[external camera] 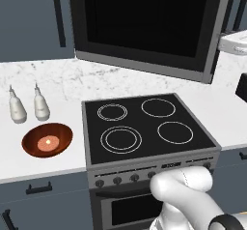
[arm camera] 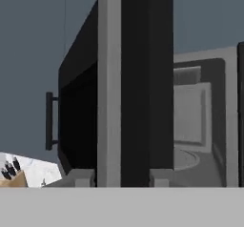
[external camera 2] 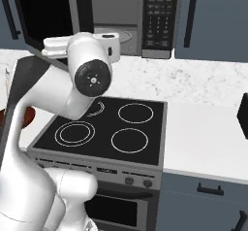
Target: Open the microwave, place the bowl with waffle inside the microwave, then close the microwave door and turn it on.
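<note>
The white arm (external camera 2: 53,99) bends up over the stove (external camera: 144,127) to the microwave (external camera 2: 145,16), its hand (arm camera: 121,176) spread slightly, fingers either side of the swung-open microwave door's (arm camera: 108,83) grey edge, while the bowl (external camera: 47,139) with the waffle (external camera: 48,141) sits on the counter (external camera: 43,164) left of the stove.

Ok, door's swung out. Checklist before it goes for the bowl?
1. Door open wide enough: ok, the cavity shows past its edge.
2. Turntable free: ok, the part in view is bare.
3. Waffle in bowl: ok, lying at its centre.
4. Bowl upright on the counter, left of the stove: ok.
5. Room around bowl: ok, two bottles stand behind it, apart.
6. Gripper off the door: cannot tell; its fingertips stand either side of the door's edge.
</note>
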